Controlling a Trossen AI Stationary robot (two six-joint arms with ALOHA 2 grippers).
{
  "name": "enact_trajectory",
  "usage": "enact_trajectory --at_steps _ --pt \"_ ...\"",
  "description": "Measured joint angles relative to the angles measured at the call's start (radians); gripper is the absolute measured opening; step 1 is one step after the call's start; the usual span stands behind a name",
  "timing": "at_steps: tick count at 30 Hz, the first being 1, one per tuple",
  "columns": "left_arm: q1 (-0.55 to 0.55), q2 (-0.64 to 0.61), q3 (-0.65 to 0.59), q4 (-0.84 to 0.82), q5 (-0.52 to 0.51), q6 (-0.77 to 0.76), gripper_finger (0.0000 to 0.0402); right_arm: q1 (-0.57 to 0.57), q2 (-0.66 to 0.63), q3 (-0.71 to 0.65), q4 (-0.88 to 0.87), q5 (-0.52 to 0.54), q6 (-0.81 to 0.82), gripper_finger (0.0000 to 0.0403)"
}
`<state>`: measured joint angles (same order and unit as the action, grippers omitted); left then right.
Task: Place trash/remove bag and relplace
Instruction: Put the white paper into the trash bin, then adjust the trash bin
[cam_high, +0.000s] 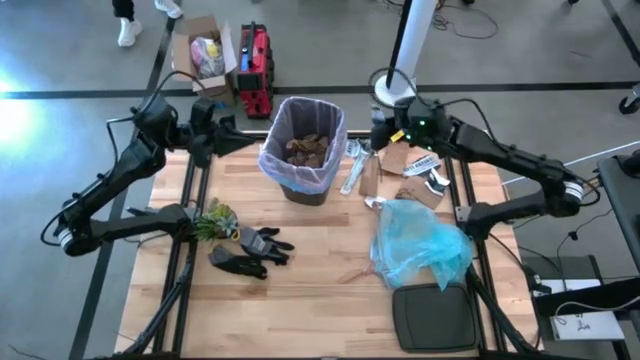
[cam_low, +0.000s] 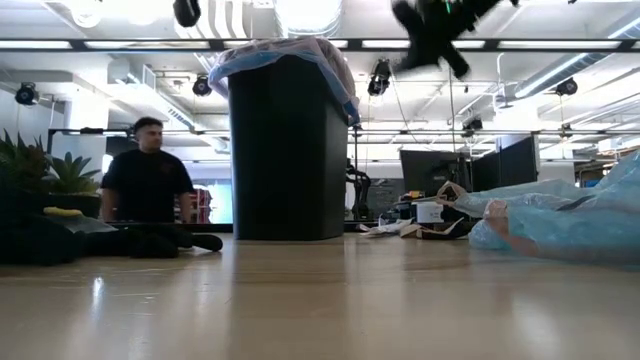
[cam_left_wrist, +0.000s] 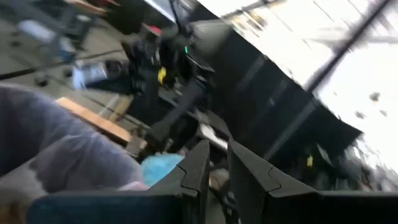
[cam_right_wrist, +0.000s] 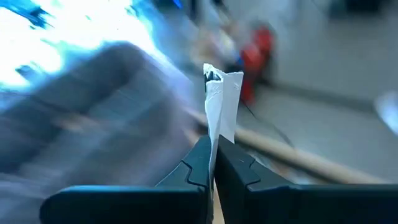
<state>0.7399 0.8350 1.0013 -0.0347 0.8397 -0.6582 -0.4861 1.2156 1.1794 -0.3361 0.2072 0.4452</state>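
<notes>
A dark bin (cam_high: 303, 150) is seen at the back middle of the wooden table (cam_high: 320, 290), lined with the pale pink-lavender bag (cam_high: 272, 158), whose edge is folded over the rim. Brown crumpled trash (cam_high: 306, 149) is held inside the bag. More scraps (cam_high: 405, 172) of brown and white paper are scattered on the table to the right of the bin.

The right gripper (cam_right_wrist: 213, 163) is raised above the table's back edge, just right of the bin, and its fingers are pinched together on a strip of white paper (cam_right_wrist: 222, 99) that stands up between them. The left gripper (cam_left_wrist: 214, 163) is held just left of the bin above rim height, with its jaws nearly together and nothing seen between them.

A light blue plastic bag (cam_high: 420, 243) is spread on the right of the table, with a black lid (cam_high: 436, 318) in front of it. Black gloves (cam_high: 250, 250) and a small plant (cam_high: 214, 220) lie on the left. A person (cam_low: 148, 187) is standing beyond the table. No writing can be read anywhere.
</notes>
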Motion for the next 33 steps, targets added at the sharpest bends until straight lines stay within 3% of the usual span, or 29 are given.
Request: enact_trajectory --at_steps 5,14,20,28,33 --pt "0.000 0.031 0.001 0.024 0.039 0.072 0.0043 0.080 0.038 0.095 0.154 -0.005 -0.021 0.0003" --pt "0.000 0.025 0.013 0.275 0.033 0.074 0.0043 0.159 0.243 0.298 0.174 0.000 -0.098 0.0003" --pt "0.002 0.010 0.064 0.285 -0.070 0.074 0.0043 0.161 0.390 0.407 0.176 -0.075 -0.096 0.0013" --pt "0.001 -0.010 0.096 0.278 -0.072 0.073 0.0043 0.163 0.465 0.452 0.147 -0.086 -0.045 0.0107" --pt "0.001 -0.024 0.085 0.276 -0.071 0.075 0.0043 0.173 0.443 0.479 0.138 -0.175 -0.057 0.0173"
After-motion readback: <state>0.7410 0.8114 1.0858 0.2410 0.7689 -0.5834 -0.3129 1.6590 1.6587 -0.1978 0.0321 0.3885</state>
